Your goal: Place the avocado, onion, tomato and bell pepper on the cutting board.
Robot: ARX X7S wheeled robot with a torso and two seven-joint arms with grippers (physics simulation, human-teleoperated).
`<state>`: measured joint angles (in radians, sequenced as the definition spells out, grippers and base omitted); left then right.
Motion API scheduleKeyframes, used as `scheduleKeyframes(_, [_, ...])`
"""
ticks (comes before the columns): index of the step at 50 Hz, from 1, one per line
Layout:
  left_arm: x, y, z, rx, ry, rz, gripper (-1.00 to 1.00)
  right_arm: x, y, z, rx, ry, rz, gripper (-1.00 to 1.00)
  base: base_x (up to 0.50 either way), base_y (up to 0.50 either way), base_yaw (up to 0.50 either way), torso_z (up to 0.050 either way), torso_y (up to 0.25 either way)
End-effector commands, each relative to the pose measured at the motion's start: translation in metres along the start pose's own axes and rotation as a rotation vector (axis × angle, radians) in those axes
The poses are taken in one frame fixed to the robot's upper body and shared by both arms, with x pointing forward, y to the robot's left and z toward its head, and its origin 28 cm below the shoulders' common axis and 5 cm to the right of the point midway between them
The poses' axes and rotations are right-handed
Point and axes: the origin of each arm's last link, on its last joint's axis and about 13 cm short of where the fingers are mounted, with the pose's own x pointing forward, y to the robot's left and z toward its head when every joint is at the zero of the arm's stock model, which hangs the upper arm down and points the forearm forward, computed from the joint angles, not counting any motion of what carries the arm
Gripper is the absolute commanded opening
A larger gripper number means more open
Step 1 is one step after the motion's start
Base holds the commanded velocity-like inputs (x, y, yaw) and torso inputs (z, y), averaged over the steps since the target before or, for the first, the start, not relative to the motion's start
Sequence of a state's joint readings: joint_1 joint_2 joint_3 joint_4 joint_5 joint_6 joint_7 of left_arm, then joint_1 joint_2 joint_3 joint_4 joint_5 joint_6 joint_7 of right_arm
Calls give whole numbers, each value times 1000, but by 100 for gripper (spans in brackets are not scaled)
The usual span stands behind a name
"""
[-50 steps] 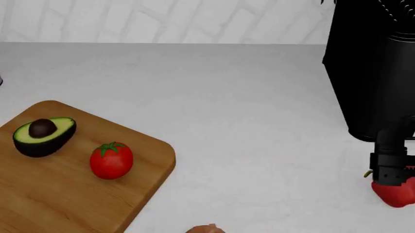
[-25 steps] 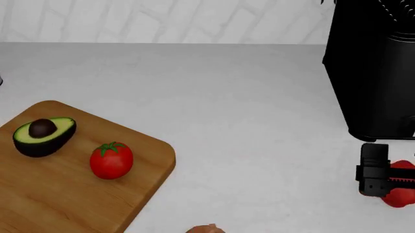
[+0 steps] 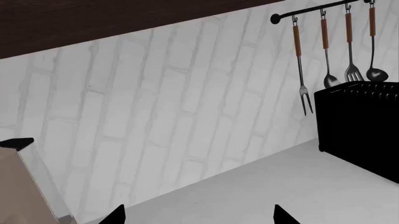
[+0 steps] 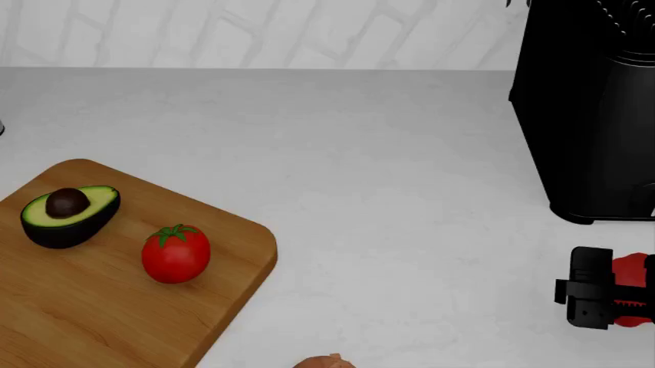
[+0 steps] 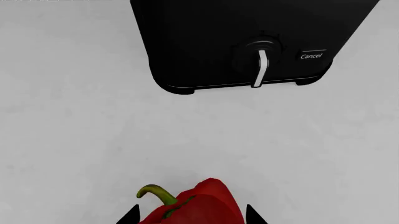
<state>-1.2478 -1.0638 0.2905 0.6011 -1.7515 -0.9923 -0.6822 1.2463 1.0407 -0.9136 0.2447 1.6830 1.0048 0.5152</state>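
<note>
From the head view, I see my right gripper point(image 4: 603, 299) at about four o'clock on the counter point(image 4: 389, 176), the bell pepper point(image 4: 633, 270) red between its fingers and just in front of the black toaster point(image 4: 588, 115). The cutting board point(image 4: 92, 307) sits at eight o'clock with the avocado point(image 4: 69, 215) — pit up, long axis running from eight to two o'clock — and the tomato point(image 4: 176, 253) upright, calyx on top. My left wrist view shows only two dark fingertips point(image 3: 281, 216) set wide apart with nothing between them, facing a brick wall point(image 3: 174, 107) and hanging utensils point(image 3: 337, 51). My right wrist view has the pepper point(image 5: 196, 207) seated between both fingertips point(image 5: 252, 215), stem curling toward ten o'clock — the jaws look closed on it.
</note>
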Motion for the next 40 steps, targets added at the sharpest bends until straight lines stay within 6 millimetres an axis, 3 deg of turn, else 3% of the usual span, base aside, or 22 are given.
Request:
scheduleKeyframes(1, [1, 0, 5, 3, -33, -22, 100, 3, 5, -2, -17, 3, 32, -100, 0, 0, 0, 0, 0])
scheduleKeyframes(11, [-2, 0, 5, 0, -40, -21, 100, -37, 19, 21, -143, -91, 61, -100, 0, 0, 0, 0, 0])
scheduleKeyframes(40, [-1, 4, 8, 9, -44, -3, 100, -104, 96, 44, -523, -241, 305, -100, 0, 0, 0, 0, 0])
